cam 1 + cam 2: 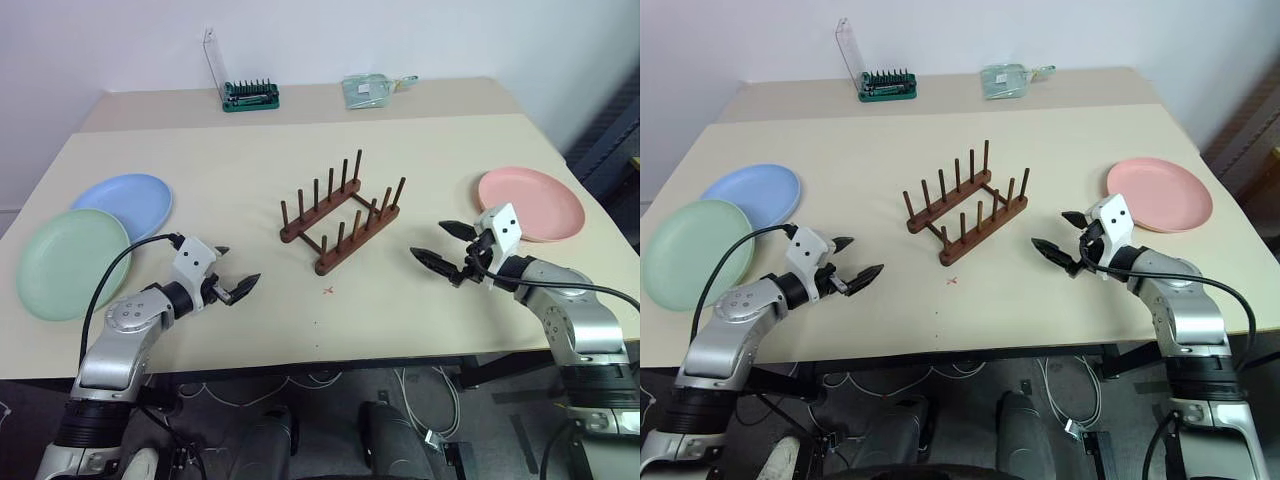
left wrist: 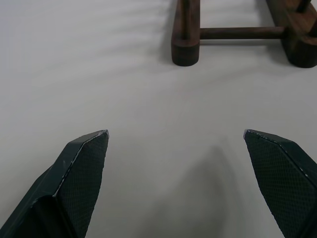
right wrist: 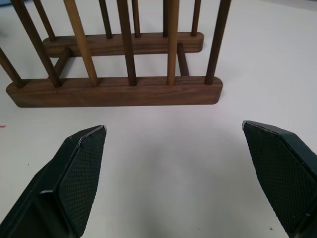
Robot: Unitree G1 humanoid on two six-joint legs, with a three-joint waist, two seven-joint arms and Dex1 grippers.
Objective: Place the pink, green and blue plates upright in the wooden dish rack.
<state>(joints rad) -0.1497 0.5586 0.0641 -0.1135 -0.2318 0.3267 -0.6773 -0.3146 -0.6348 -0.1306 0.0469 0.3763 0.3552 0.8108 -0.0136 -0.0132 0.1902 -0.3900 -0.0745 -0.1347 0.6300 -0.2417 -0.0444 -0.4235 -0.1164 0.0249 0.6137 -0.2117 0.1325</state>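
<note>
The wooden dish rack (image 1: 341,214) stands empty at the table's middle, its pegs upright. A blue plate (image 1: 126,203) lies flat at the left, its near edge overlapped by the green plate (image 1: 70,262). At the right lies the pink plate (image 1: 531,203). My left gripper (image 1: 234,272) hovers open over bare tabletop, to the right of the green plate and left of the rack. My right gripper (image 1: 443,246) is open too, between the rack and the pink plate, aimed at the rack (image 3: 116,91). Neither holds anything.
At the table's back edge stand a green-based holder with a clear panel (image 1: 245,90) and a small pale green packet (image 1: 368,90). A small red mark (image 1: 328,291) is on the table in front of the rack. The table (image 1: 400,310) ends just before my arms.
</note>
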